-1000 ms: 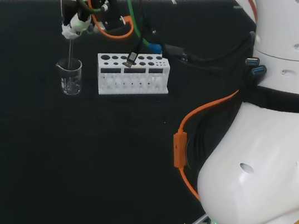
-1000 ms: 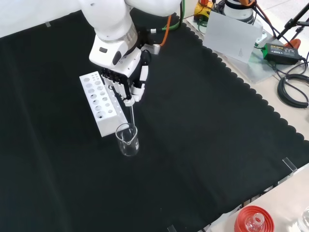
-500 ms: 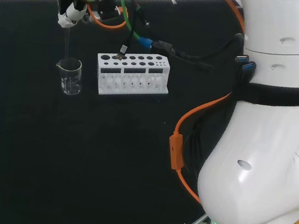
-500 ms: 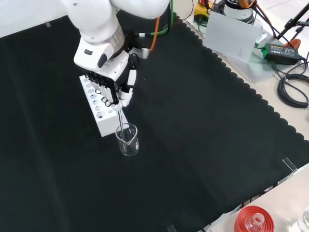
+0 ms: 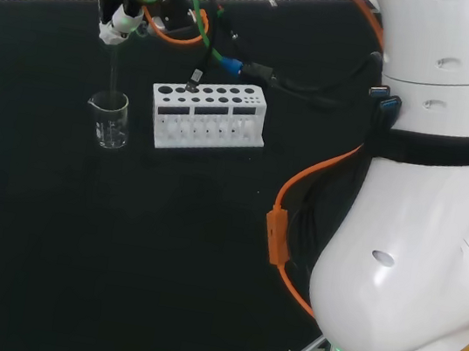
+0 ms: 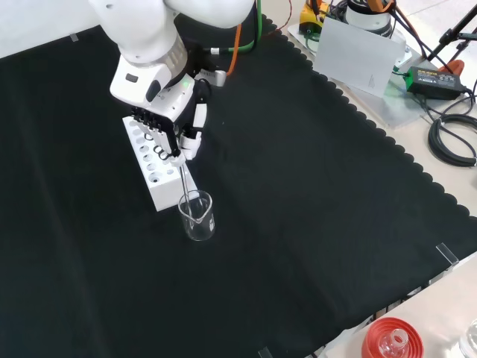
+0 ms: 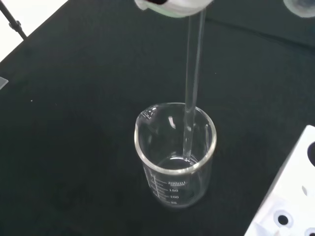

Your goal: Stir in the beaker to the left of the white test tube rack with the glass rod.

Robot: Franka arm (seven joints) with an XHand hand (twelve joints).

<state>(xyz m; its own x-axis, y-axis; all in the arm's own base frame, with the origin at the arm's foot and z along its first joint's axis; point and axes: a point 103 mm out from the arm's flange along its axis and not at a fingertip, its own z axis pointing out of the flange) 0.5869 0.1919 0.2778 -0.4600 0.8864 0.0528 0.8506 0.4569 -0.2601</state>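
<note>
While the glass rod [image 7: 193, 73] dips into the beaker [image 5: 112, 119], left of the white rack [image 5: 209, 117] in the head view, the hand [image 6: 175, 130] above pinches the rod's top, over black cloth [image 6: 313, 186].

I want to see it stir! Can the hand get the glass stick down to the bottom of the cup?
Probably yes. The hand holds the glass rod already inside the open beaker, and nothing blocks it; the rack stands beside.
</note>
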